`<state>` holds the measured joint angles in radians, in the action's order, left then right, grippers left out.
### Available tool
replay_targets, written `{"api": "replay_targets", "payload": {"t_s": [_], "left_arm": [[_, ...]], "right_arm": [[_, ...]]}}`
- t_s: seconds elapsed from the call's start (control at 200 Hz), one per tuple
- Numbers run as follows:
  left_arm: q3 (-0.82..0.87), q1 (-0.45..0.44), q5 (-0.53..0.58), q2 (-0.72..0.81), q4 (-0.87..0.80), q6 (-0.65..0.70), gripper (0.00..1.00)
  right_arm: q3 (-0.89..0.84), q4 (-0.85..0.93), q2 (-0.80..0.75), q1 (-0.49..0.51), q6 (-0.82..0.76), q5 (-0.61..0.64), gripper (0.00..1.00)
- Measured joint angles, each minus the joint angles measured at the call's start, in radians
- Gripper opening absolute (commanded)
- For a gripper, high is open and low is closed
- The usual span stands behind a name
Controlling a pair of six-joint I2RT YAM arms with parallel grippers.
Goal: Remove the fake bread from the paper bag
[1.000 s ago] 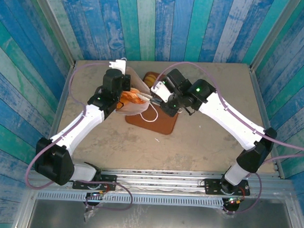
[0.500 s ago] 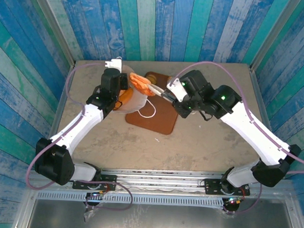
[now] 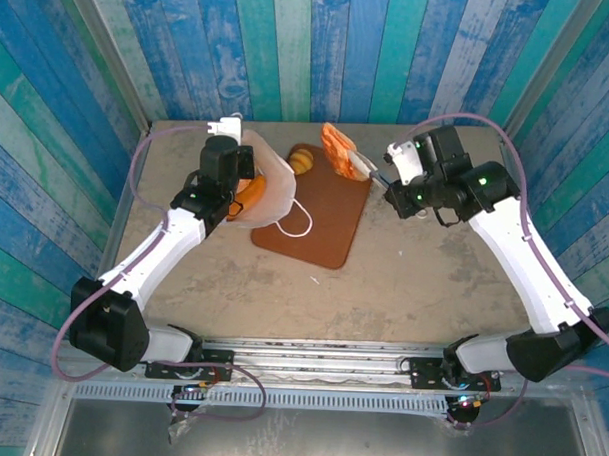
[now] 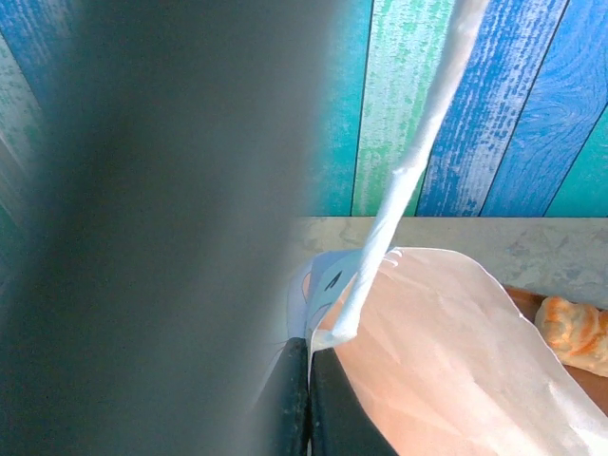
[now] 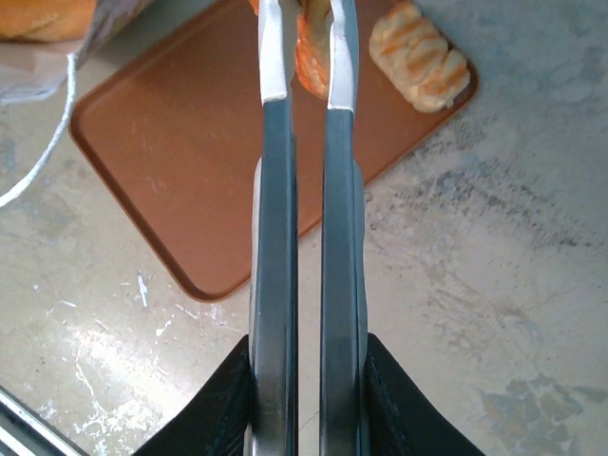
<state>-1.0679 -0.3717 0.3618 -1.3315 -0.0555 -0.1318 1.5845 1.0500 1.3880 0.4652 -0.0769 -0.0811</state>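
No legible text, labels or numbers.

Fake bread, four pieces in sight: one orange piece (image 3: pixel 337 149) aloft, two rolls on tray, one orange loaf (image 3: pixel 248 191) in bag. More inside: cannot tell. Paper bag (image 3: pixel 273 190): one. Brown tray (image 3: pixel 324 234): one. Arms (image 3: pixel 159 248): two.
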Motion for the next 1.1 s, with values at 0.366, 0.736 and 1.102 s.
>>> {"api": "replay_targets", "payload": {"t_s": [0.366,0.736,1.102], "left_arm": [[0.010,0.000,-0.010,0.024,-0.007,-0.014,0.01],[0.013,0.002,-0.021,0.035,-0.007,-0.022,0.01],[0.013,0.002,-0.032,0.035,-0.006,-0.023,0.01]], "right_arm": [[0.031,0.081,0.230,-0.070,-0.073,-0.150,0.09],[0.097,0.138,0.393,-0.085,-0.107,-0.179,0.10],[0.197,0.163,0.496,-0.114,-0.097,-0.130,0.17]]}}
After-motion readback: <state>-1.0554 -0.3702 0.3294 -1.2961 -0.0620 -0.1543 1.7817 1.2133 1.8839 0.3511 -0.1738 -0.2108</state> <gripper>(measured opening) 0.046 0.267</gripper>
